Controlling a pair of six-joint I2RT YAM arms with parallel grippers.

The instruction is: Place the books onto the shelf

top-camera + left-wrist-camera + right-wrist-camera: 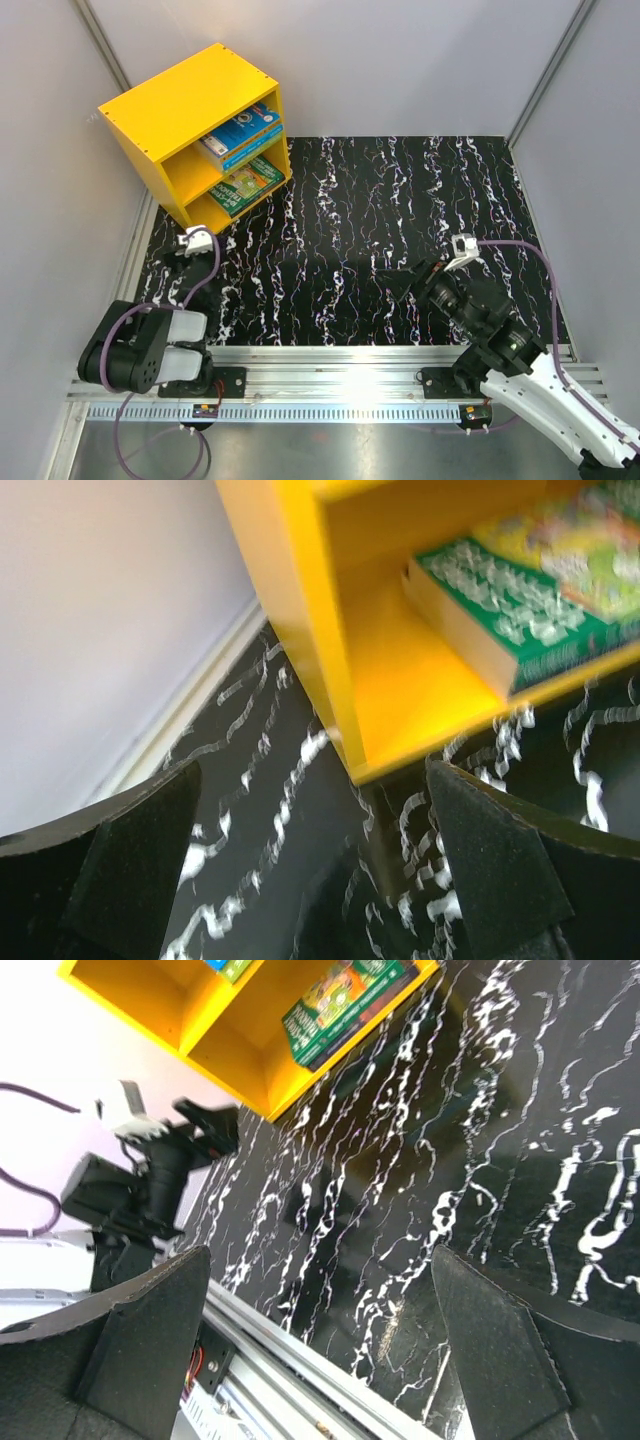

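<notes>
The yellow shelf (190, 110) stands at the table's far left corner, its open front facing right. Two blue books (243, 132) lie stacked in its upper compartment. A green book (247, 185) lies flat in the lower one, also seen in the left wrist view (520, 600) and the right wrist view (345, 1000). My left gripper (320, 880) hangs open and empty just in front of the shelf's lower near corner (360, 765). My right gripper (320, 1350) is open and empty above the mat, near the front rail.
A black mat with white veining (400, 220) covers the table. Grey walls close in on the left, back and right. A metal rail (330, 360) runs along the near edge. The left arm (150, 1170) shows in the right wrist view.
</notes>
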